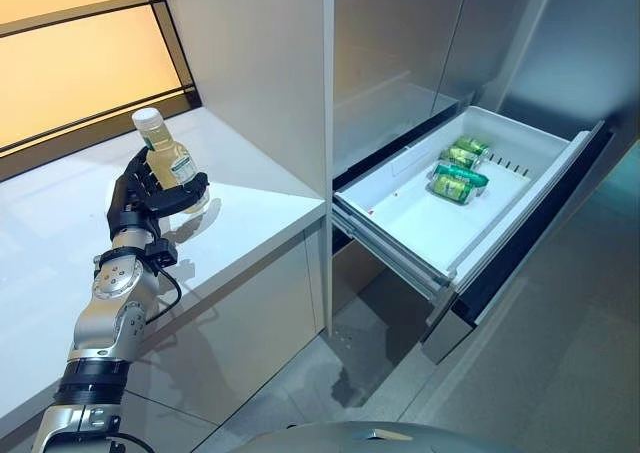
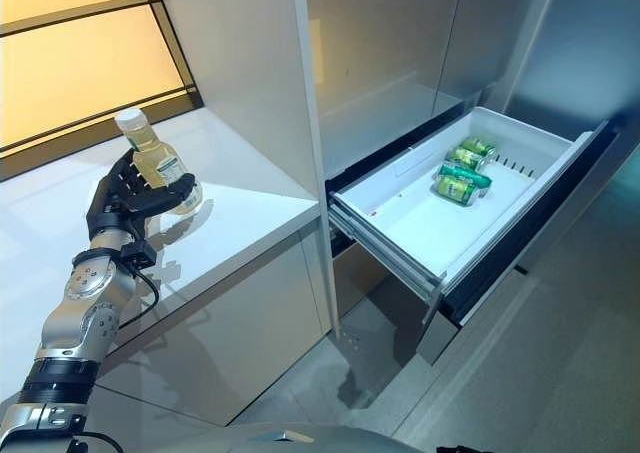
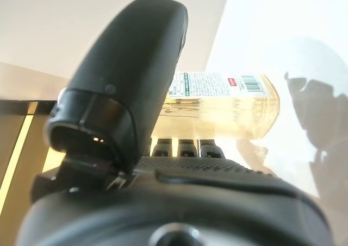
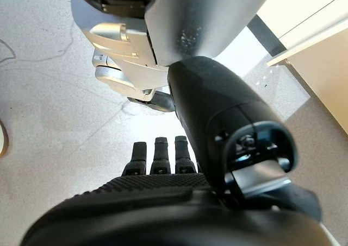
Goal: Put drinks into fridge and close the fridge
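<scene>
My left hand is open around a clear bottle of yellow drink with a white cap, which stands upright on the white counter. The left wrist view shows the bottle between the thumb and the fingers. The fridge's white drawer is pulled open at the right, with green cans lying at its far end. My right hand shows in its wrist view, hanging over the floor with relaxed fingers and holding nothing.
A tall white cabinet wall stands between the counter and the fridge. The grey fridge door above the drawer is shut. The drawer's dark front juts out over the grey floor.
</scene>
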`<state>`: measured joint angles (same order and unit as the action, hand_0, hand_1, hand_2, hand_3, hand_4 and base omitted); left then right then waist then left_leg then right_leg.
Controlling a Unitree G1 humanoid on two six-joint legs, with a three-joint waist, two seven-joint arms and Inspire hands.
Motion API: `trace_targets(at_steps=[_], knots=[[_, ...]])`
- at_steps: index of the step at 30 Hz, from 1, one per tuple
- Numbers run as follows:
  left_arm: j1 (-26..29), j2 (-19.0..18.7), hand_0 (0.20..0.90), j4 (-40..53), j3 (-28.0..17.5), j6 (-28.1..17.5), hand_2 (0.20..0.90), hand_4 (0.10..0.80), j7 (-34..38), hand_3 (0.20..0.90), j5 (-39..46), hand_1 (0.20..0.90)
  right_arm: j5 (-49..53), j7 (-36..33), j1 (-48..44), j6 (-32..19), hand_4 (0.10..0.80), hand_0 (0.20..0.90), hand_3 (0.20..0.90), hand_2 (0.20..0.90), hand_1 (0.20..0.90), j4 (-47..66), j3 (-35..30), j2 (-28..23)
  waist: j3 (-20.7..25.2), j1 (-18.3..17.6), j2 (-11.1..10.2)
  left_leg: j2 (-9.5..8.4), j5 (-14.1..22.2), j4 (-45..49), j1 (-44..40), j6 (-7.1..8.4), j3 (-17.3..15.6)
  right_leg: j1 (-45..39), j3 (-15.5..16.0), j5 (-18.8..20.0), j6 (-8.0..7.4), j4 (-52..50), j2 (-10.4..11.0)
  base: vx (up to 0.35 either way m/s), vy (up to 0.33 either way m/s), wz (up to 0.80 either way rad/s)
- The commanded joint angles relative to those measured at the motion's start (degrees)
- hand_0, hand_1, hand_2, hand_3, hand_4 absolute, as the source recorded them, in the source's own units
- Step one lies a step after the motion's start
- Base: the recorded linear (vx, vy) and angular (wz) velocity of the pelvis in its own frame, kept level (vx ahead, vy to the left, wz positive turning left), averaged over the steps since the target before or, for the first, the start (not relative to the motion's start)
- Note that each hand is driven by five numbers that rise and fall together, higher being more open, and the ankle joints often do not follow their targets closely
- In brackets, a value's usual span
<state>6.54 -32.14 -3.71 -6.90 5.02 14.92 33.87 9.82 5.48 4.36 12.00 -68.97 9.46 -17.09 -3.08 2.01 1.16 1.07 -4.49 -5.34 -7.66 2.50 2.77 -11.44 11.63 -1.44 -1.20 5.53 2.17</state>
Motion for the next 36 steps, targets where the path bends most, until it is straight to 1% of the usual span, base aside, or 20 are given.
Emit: trace_targets(at_steps=[1,17,18,19,20,21,28,34,35,36], knots=[[13.45,-1.98,0.900,-1.98,-1.48,-7.09,0.900,0.800,1.07,0.900,0.48,0.900,-0.78,2.63,-2.01,0.33,0.800,0.900,0.900,0.900,0.900,1.12,2.49,1.90,0.48,-0.86,-0.52,-3.14,6.16,0.34,-2.46,-2.90,-1.75,1.28,-1.91,0.63,-1.99,-2.15,-0.46,0.000,0.000,0.00],[16.73,-1.85,0.900,-6.32,-0.46,-10.13,0.900,0.800,3.94,0.900,1.17,0.900,-0.73,2.56,-2.25,0.20,0.800,0.900,0.900,0.900,0.900,0.68,3.23,1.85,0.93,-1.74,-0.58,-3.22,6.33,0.34,-2.68,-2.92,-2.13,1.34,-2.66,0.62,-1.99,-2.17,-0.62,0.001,0.000,-0.04],[16.85,-1.79,0.832,-6.48,-0.44,-10.36,0.832,0.720,4.07,0.820,1.14,0.832,-0.76,2.59,-2.26,0.27,0.800,0.900,0.900,0.900,0.900,0.74,3.22,1.84,0.93,-1.78,-0.60,-3.22,6.34,0.34,-2.69,-2.93,-2.16,1.34,-2.69,0.62,-1.97,-2.16,-0.63,0.000,0.000,0.00],[17.04,-1.60,0.554,-6.76,-0.40,-10.69,0.554,0.396,4.60,0.496,1.14,0.554,-0.81,2.61,-2.30,0.43,0.800,0.900,0.900,0.900,0.900,0.87,3.16,1.82,0.98,-1.83,-0.63,-3.24,6.40,0.34,-2.74,-2.97,-2.15,1.31,-2.75,0.64,-1.95,-2.12,-0.65,0.000,0.000,0.00],[17.19,-1.58,0.460,-7.11,-0.43,-11.23,0.460,0.287,4.70,0.387,1.21,0.460,-0.74,2.51,-2.31,0.42,0.800,0.900,0.900,0.900,0.900,0.89,3.23,1.87,0.96,-1.89,-0.61,-3.22,6.43,0.34,-2.79,-2.97,-2.19,1.31,-2.75,0.64,-1.98,-2.14,-0.63,0.000,0.000,0.00],[17.23,-1.43,0.300,-7.17,-0.46,-11.45,0.300,0.100,4.72,0.200,1.19,0.300,-0.70,2.49,-2.21,0.31,0.800,0.900,0.900,0.900,0.900,0.88,3.28,1.89,1.00,-1.93,-0.63,-3.21,6.43,0.34,-2.77,-2.95,-2.19,1.33,-2.79,0.61,-1.98,-2.15,-0.61,0.000,0.000,0.00],[17.52,-0.93,0.300,-7.66,-0.52,-12.95,0.300,0.100,5.20,0.200,1.07,0.300,-0.86,2.54,-2.08,0.10,0.800,0.900,0.900,0.900,0.900,0.84,3.38,1.98,1.10,-2.17,-0.70,-3.17,6.38,0.34,-2.77,-2.91,-2.37,1.36,-3.05,0.71,-1.99,-2.11,-0.66,0.000,0.000,0.00],[18.05,-1.45,0.300,-7.87,-0.69,-14.42,0.300,0.100,5.19,0.200,1.04,0.300,-1.19,2.85,-1.92,0.19,0.800,0.900,0.900,0.900,0.900,1.07,3.58,1.87,1.13,-2.24,-0.71,-3.19,6.39,0.34,-2.75,-2.88,-2.41,1.43,-3.05,0.79,-2.04,-2.09,-0.65,0.000,0.000,0.00],[18.15,-1.61,0.300,-7.77,-0.72,-14.42,0.300,0.100,4.96,0.200,0.84,0.300,-2.13,2.71,-1.92,-0.02,0.800,0.900,0.900,0.900,0.900,1.03,3.71,1.84,1.18,-2.20,-0.70,-3.20,6.39,0.34,-2.71,-2.86,-2.40,1.44,-3.01,0.80,-2.06,-2.06,-0.64,0.000,0.000,0.00],[18.21,-1.79,0.300,-7.85,-0.83,-14.55,0.300,0.100,4.57,0.200,0.89,0.300,-6.74,3.39,-1.98,-1.14,0.800,0.900,0.900,0.900,0.900,0.96,3.93,1.79,1.18,-2.17,-0.72,-3.20,6.41,0.34,-2.71,-2.87,-2.40,1.42,-2.98,0.82,-2.09,-2.01,-0.61,0.000,0.000,0.00]])
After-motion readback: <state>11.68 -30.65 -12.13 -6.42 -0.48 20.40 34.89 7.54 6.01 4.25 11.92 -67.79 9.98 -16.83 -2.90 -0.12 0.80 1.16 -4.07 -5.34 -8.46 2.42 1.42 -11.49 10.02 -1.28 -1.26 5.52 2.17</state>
